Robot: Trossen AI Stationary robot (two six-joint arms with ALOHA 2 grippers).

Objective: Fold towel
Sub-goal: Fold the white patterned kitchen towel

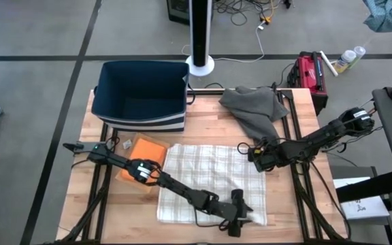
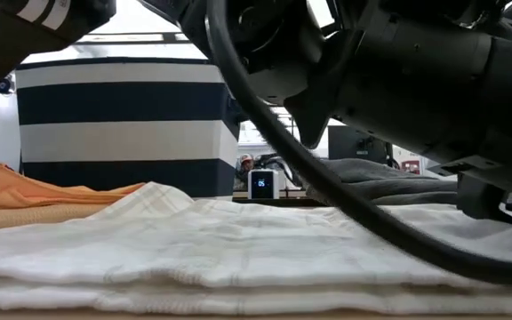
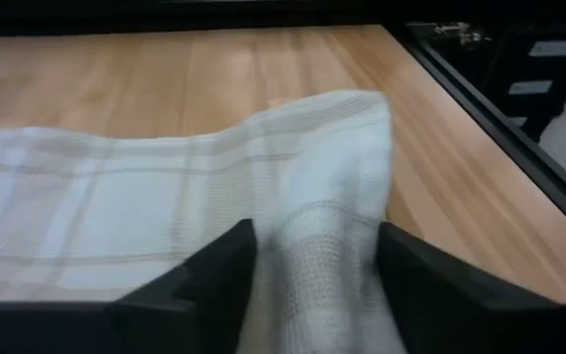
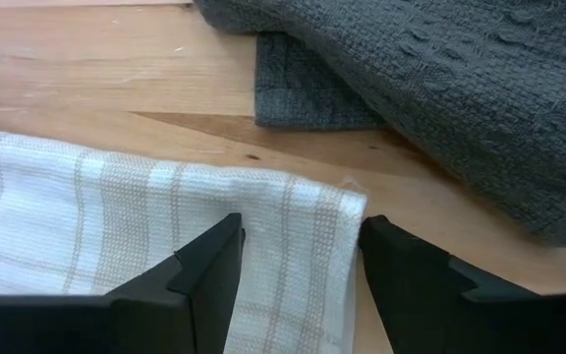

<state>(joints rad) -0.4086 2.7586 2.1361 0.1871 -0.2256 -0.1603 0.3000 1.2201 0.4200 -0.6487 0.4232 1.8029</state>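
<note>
A white towel with beige checks point(image 1: 209, 180) lies spread on the wooden table. My left gripper point(image 3: 317, 236) is at the towel's near right corner point(image 1: 250, 216), open, with that corner bunched up between its fingers. My right gripper point(image 4: 303, 236) stands open over the towel's far right corner point(image 4: 337, 197). One of its fingers point(image 4: 209, 261) is over the cloth and the other point(image 4: 401, 261) is beside its edge, over bare wood. In the low view the towel point(image 2: 194, 253) shows as flat layers under a dark arm. My left gripper has the towel's near right corner point(image 3: 312, 197) between its open fingers. The humped cloth fills the gap and meets both inner sides. The fingers come in low, slanting down from the table's left, and the corner rests on the table. Whether my right gripper touches the towel cannot be told.
A navy-and-white striped bin point(image 1: 141, 95) stands at the far left. A dark grey towel point(image 1: 257, 109) lies crumpled at the far right, close behind my right gripper. An orange cloth point(image 1: 145, 153) lies left of the white towel. Black rails point(image 1: 295, 136) run along the table's right edge.
</note>
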